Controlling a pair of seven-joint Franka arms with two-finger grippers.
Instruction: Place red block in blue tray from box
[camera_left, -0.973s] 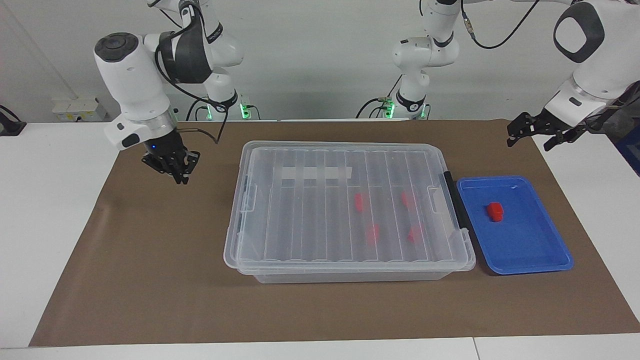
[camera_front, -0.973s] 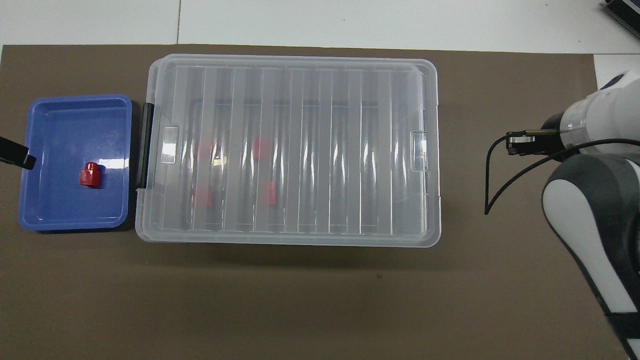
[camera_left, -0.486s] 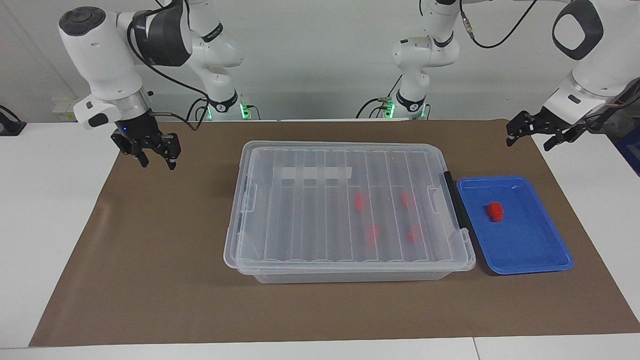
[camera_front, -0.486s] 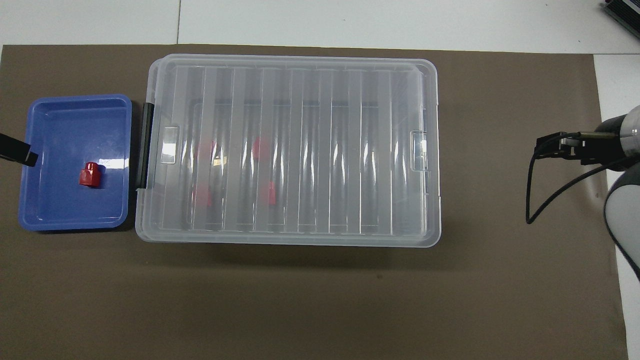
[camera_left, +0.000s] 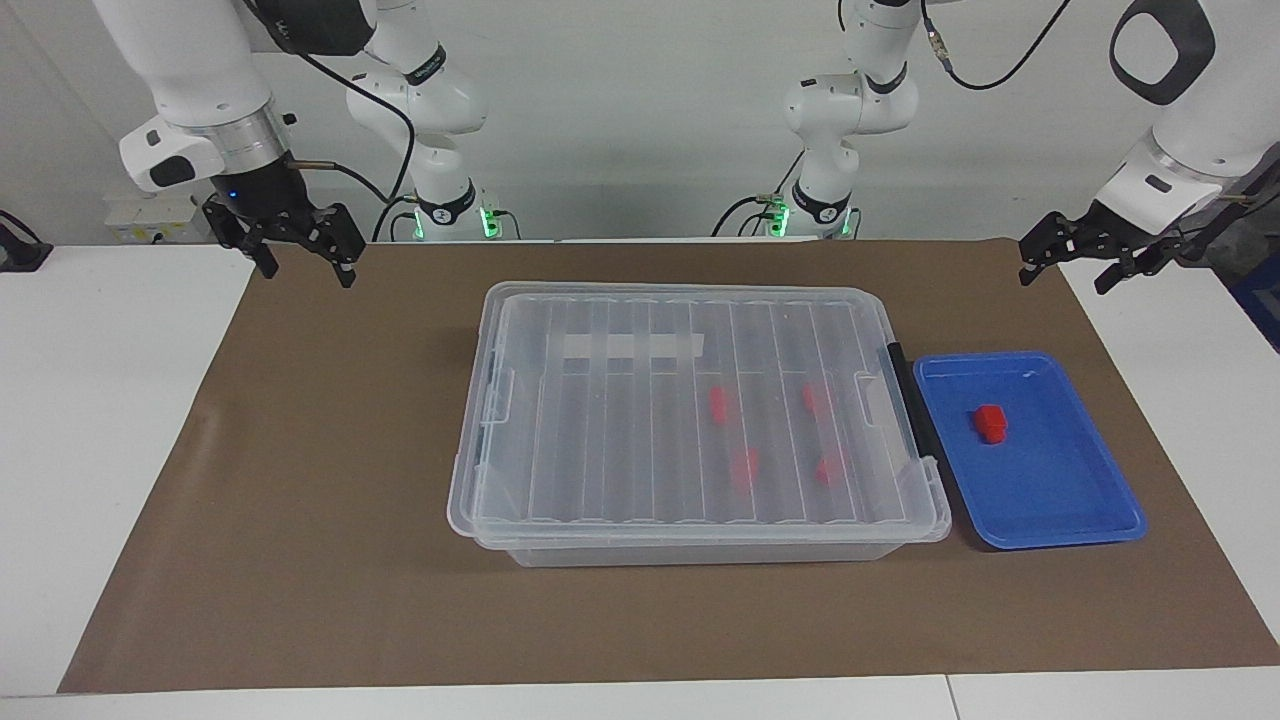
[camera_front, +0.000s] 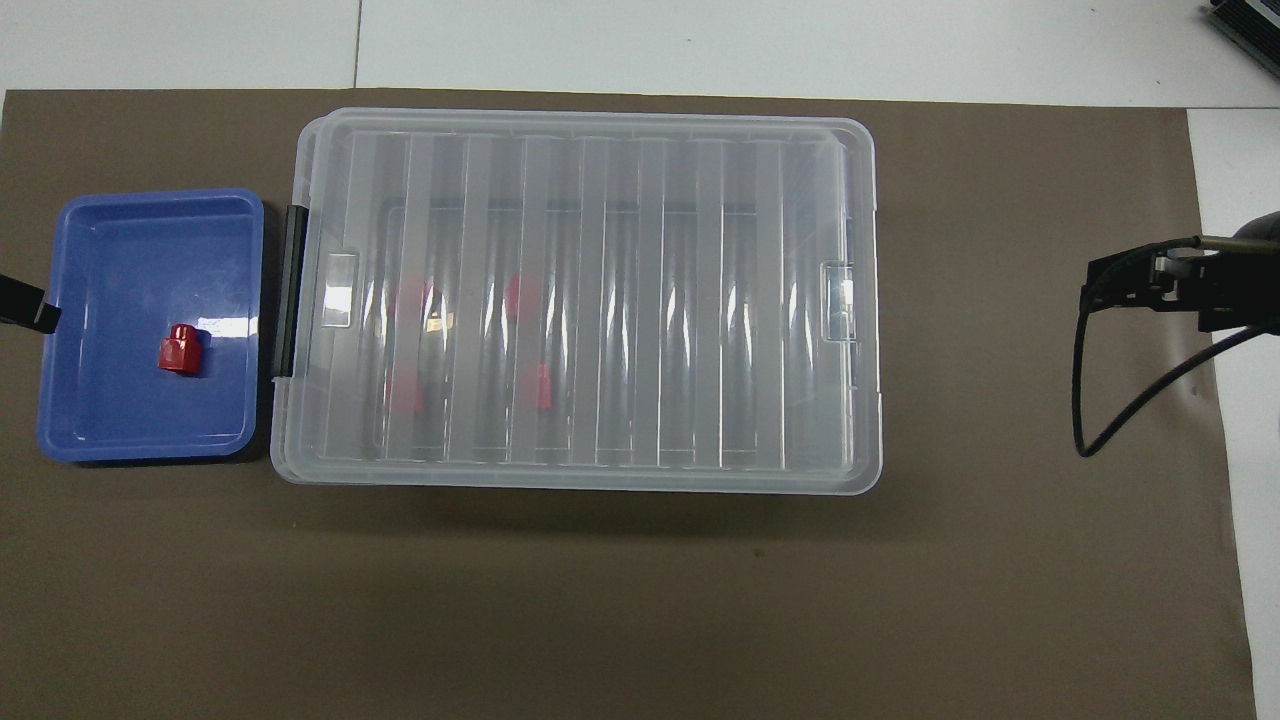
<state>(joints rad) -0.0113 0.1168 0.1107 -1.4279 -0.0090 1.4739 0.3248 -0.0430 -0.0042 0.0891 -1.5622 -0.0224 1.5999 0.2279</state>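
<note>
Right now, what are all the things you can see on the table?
red block: one, bright red, in the blue tray.
red blocks in box: four, red, under the lid.
blue tray: one, blue, beside the box at the left arm's end.
box: one, clear, lid on, mid-table.
latch: one, black, on the box's tray end.
mat: one, brown, under everything.
left tool: open, empty, over the mat's edge.
right tool: open, empty, over the mat's edge.
</note>
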